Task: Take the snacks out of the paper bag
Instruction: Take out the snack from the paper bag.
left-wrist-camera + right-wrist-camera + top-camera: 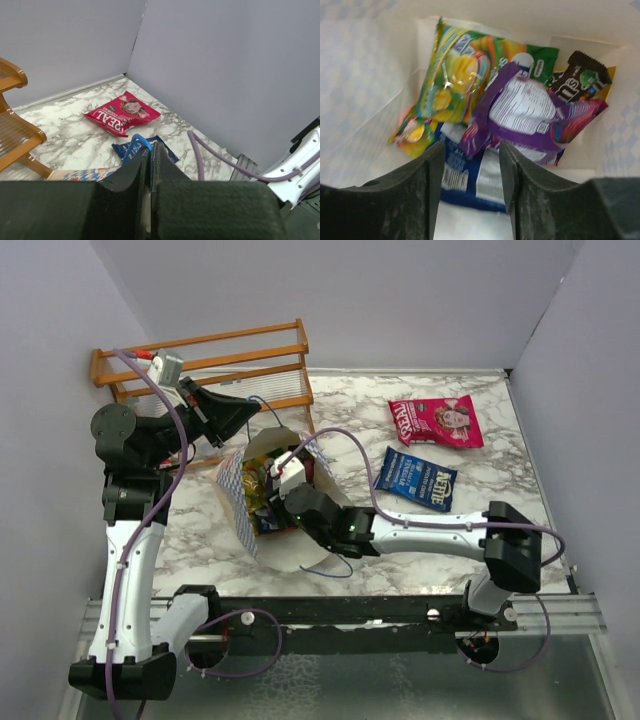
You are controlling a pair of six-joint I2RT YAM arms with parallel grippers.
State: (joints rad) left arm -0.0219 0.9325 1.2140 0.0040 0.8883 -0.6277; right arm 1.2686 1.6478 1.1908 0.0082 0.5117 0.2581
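Marble tabletop [478,495], right tool [472,152] inside paper bag [365,75], snacks [520,110] just ahead

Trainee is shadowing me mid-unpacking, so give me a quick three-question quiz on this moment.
1. True or false: the pink packet lies on the table, outside the paper bag.
2. Fill in: the left gripper is shut on the bag's blue cord ___.
3. Which gripper reaches into the bag above the purple packet? A) left gripper B) right gripper
Key: 1 true; 2 handle; 3 B.
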